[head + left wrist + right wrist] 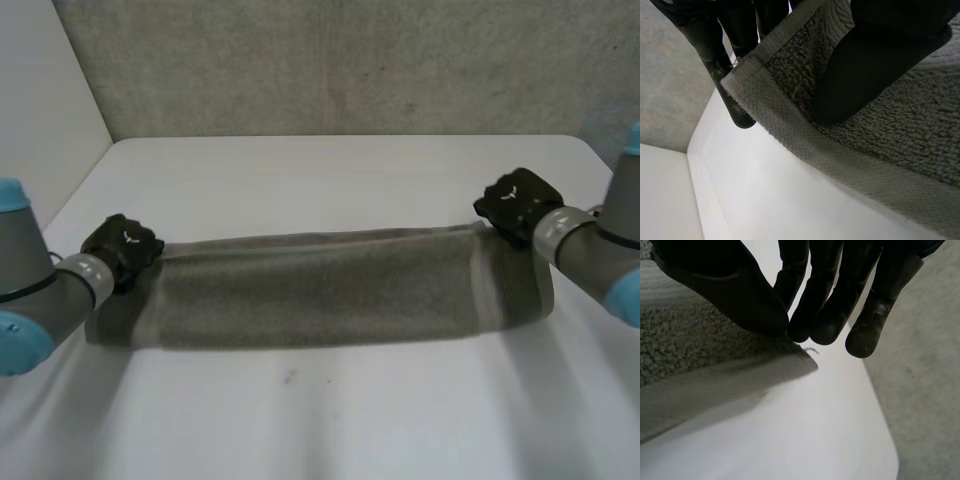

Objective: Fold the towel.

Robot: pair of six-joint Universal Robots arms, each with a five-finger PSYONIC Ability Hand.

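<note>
Currently: towel [320, 290], grey, apparently already folded to a long strip, lying on the white table [330, 420] between both hands. Left hand [122, 248] pinching one end corner, right hand [517, 203] pinching the opposite end corner. Likely purpose: holding the strip taut for the next fold.

Bare lab test bench: white table [330, 420], rough grey wall [350, 60].

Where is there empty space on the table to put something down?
Two bare strips of table: a wide one between the towel and the near edge, and another between the towel and the back wall. It is crowded at the towel's ends, where the left robot hand and right robot hand pinch its corners.
</note>
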